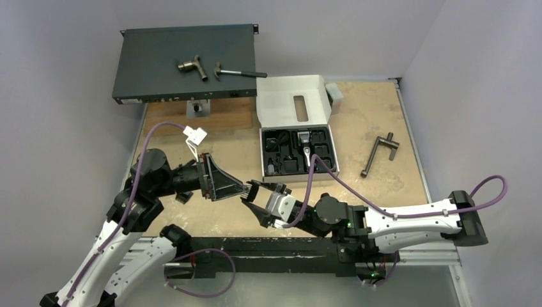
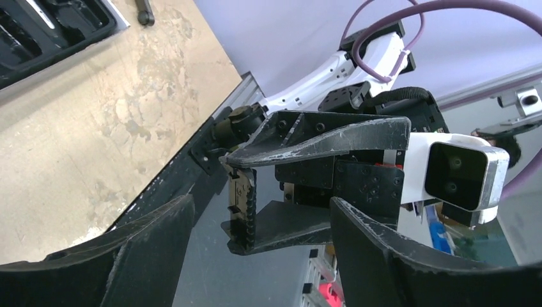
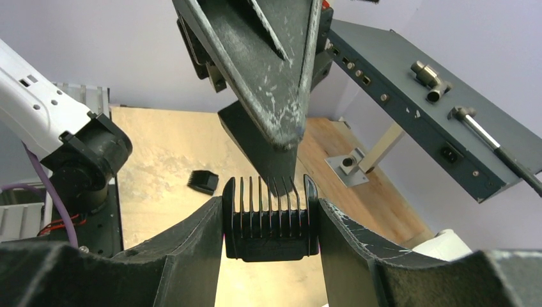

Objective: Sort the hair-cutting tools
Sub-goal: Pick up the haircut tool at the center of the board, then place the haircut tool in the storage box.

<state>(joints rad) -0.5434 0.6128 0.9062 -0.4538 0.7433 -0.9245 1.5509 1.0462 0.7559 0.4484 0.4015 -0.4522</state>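
Right gripper (image 3: 269,204) sits nearest the lens in its own wrist view, jaws pinching a black comb (image 3: 269,233) by its two ends; comb's long axis runs straight across from finger to finger, teeth pointing away from the wrist toward the left gripper (image 2: 259,208); left jaws stand spread, holding nothing; one of their tips lies at the teeth ends, contact cannot be told. Both grippers meet above the near middle of the table (image 1: 358,121). Second comb (image 1: 184,197) lies loose on the table, near left, just beside the left arm. Open case (image 1: 329,146) stands far and right of the held comb, with the clipper (image 1: 305,142) in a middle slot and black pieces around it. Judgement: the coming move turns on that bearing; the right arm has the grip and is the nearer to the case, so the carry falls to it; the left arm is nearer the loose comb. Writing: none legible; a moulded mark on the comb's side in the left wrist view is too small to read; no brand seen on the case.
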